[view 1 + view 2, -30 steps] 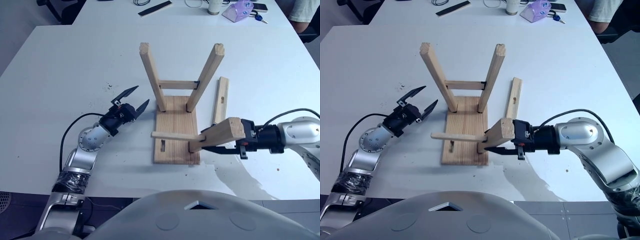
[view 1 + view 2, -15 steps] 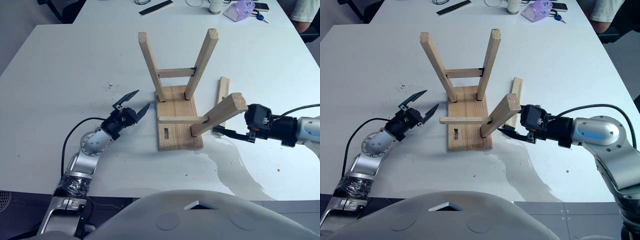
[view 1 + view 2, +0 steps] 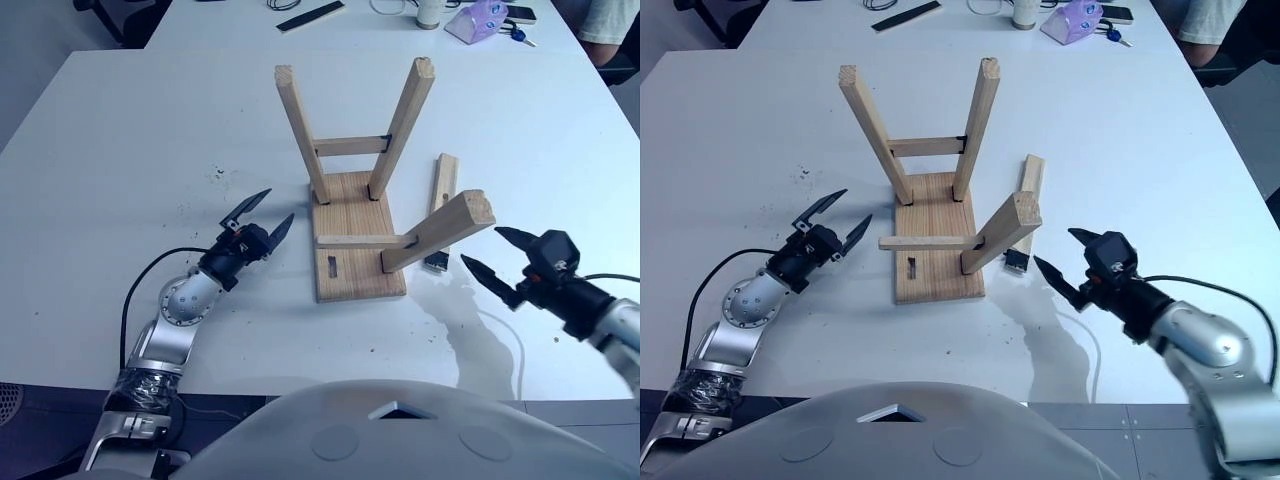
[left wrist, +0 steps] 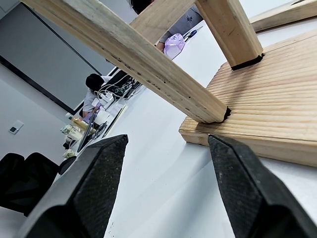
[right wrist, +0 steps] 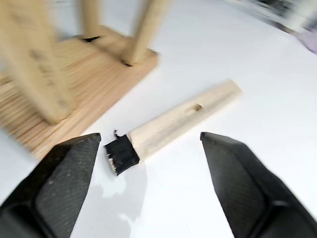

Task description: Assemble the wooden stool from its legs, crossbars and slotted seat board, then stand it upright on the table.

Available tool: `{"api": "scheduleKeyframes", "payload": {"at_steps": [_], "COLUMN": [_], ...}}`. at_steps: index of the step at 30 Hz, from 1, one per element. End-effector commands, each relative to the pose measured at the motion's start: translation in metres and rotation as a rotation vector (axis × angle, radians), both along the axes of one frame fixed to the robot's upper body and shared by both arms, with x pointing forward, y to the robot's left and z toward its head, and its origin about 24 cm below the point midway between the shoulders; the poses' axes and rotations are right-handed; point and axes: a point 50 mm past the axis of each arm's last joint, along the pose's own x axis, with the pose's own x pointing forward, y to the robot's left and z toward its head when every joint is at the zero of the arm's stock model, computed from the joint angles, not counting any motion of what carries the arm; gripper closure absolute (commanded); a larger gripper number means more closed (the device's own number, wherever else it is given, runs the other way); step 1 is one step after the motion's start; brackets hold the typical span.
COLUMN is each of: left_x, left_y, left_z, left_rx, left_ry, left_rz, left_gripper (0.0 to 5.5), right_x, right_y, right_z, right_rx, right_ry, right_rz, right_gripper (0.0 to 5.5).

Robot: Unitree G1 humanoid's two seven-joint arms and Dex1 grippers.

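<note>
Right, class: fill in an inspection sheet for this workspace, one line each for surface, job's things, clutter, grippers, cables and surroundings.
Surface: white table, dark specks.
Job's things: pale slotted wooden seat board flat; two upright wooden legs at its far end, joined by a crossbar; third leg leaning at its near right corner with a second crossbar; fourth leg lying beside the board.
Clutter: black strip, white container, purple object at the far edge.
Grippers: left gripper open, empty, left of the board; right gripper open, empty, right of the leaning leg.
Cables: black cable on the left arm.
Surroundings: dark chair beyond the far left corner.
</note>
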Motion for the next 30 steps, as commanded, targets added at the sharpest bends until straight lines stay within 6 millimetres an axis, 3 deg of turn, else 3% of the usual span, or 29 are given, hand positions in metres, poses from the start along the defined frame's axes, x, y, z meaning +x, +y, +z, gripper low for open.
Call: {"api": "scheduleKeyframes", "payload": {"at_steps": [1,9,19,25,30], "left_x": [0.001,0.007,0.008,0.009,0.009], "left_y": [-0.005,-0.011,-0.016,-0.018,-0.019], "left_z": [0.000,0.003,0.004,0.004,0.005], "left_rx": [-0.007,-0.005,-0.007,-0.012,-0.017], "left_ry": [0.004,0.001,0.004,0.005,0.005], "left_rz": [-0.008,-0.068,-0.091,-0.093,-0.093], "left_gripper": [2.50,2.50,2.50,2.50,2.50], "right_x": [0.013,0.025,0.039,0.050,0.048], "right_y": [0.018,0.043,0.060,0.054,0.053], "right_z": [-0.017,-0.052,-0.064,-0.074,-0.078], "right_rx": [0.057,0.109,0.162,0.114,0.116], "right_ry": [0.012,0.098,0.117,0.118,0.123], "right_rz": [-0.179,-0.380,-0.487,-0.512,-0.519], "right_gripper": [1.80,1.80,1.80,1.80,2.57]}}
